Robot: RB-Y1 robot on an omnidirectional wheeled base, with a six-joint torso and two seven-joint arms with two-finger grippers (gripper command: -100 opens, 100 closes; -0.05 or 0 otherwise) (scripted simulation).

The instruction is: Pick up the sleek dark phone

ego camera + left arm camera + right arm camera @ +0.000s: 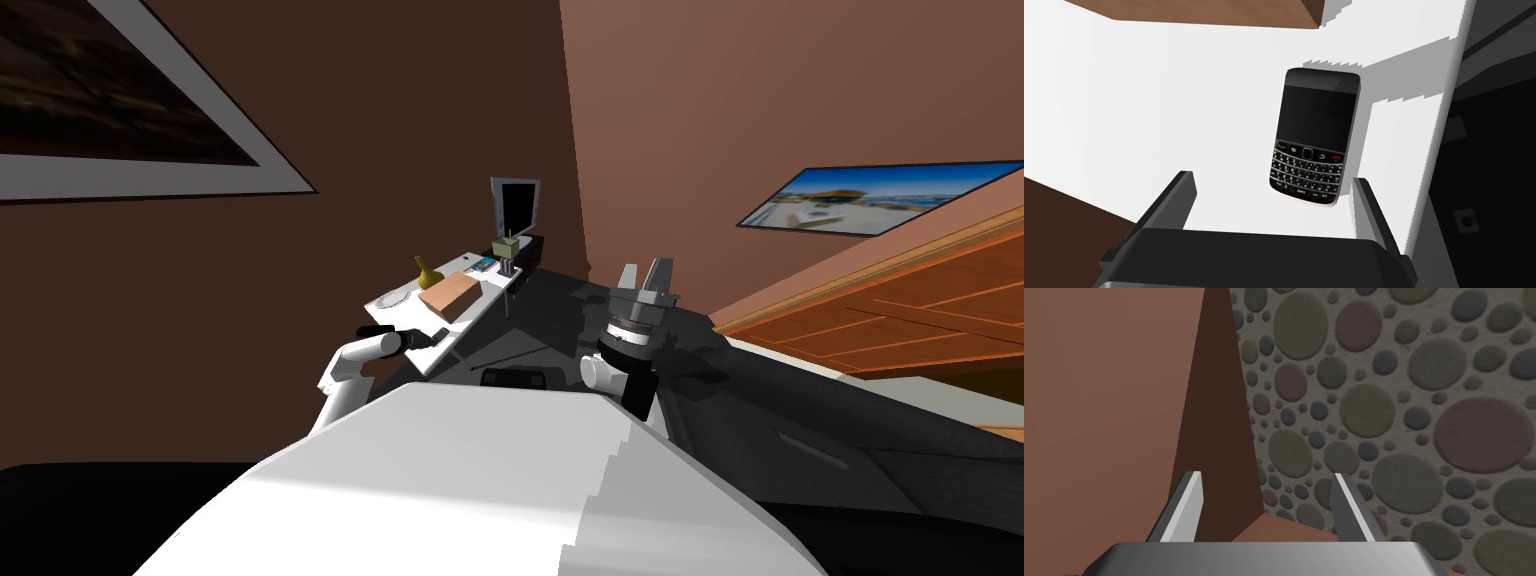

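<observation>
The black phone (1314, 135), with a dark screen and a small keypad, lies flat on the white table (1124, 125) close to the table's side edge. My left gripper (1274, 200) hovers over it, open. The keypad end sits just ahead of the fingertips, nearer one finger (1369, 205) than the other. In the head view the left gripper (428, 338) is over the near end of the table (470, 315). My right gripper (643, 275) is raised to the right of the table, and its fingers (1184, 508) are open and hold nothing.
A brown box (449, 294) lies on the table just beyond the phone; its corner (1199, 12) shows in the left wrist view. Farther along stand a yellow vase (426, 272), a white plate (392, 298) and small items (505, 250). Dark floor (1489, 175) lies past the table edge.
</observation>
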